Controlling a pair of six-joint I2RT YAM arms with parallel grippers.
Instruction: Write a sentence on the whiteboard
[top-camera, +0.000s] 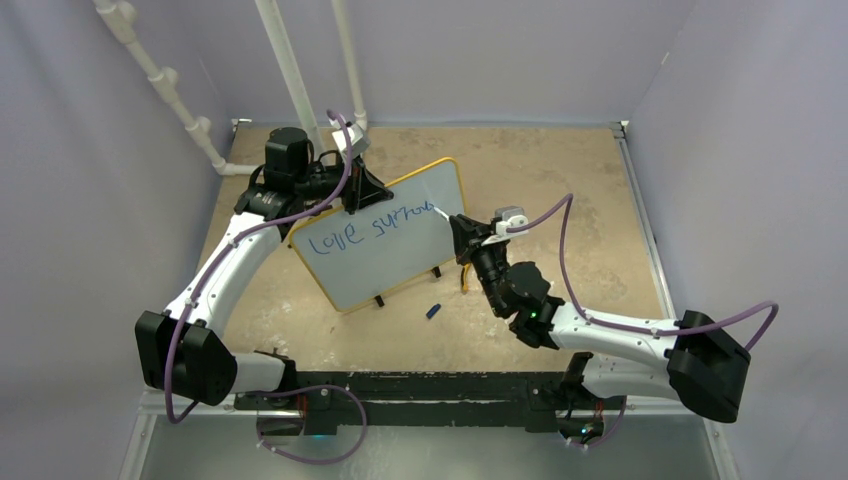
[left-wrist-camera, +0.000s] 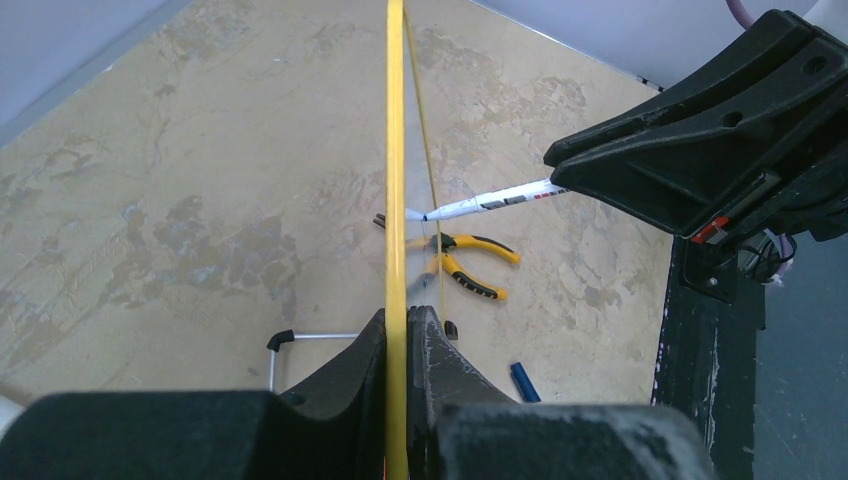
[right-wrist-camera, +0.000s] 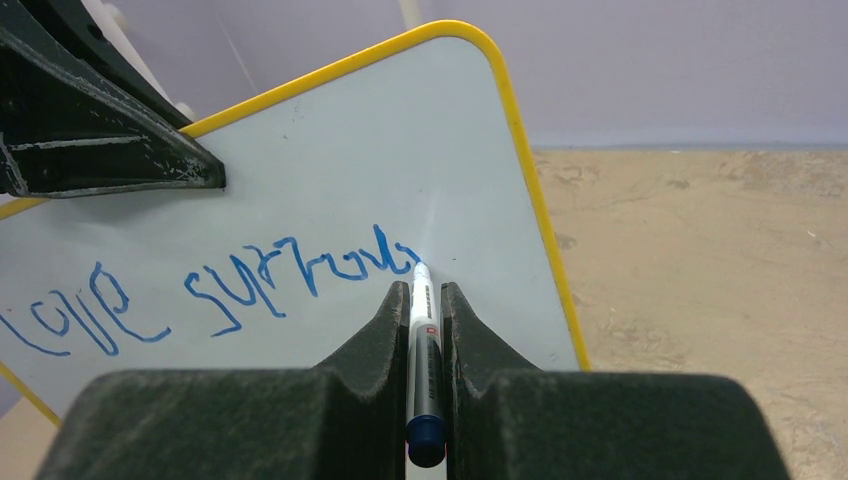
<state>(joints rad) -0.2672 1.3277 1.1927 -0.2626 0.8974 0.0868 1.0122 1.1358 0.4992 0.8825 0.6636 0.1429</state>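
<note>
Centrally on the tan table (top-camera: 560, 190) stands the whiteboard (top-camera: 395, 262), its top edge clamped between the left gripper's (left-wrist-camera: 397, 332) fingers. The right gripper's (right-wrist-camera: 427, 298) fingers pinch a marker (right-wrist-camera: 421, 330), its tip touching the board where the blue sentence (right-wrist-camera: 215, 298) ends. Yellow pliers (left-wrist-camera: 466, 266) lie on the table nearby.

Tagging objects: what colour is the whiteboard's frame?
Yellow. The frame of the whiteboard shows best in the right wrist view.

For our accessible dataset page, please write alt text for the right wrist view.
The right gripper holds a white marker, its tip touching the whiteboard at the end of blue handwriting that reads roughly "love surrou". The left gripper clamps the board's upper left edge; a tan table lies behind.
</note>
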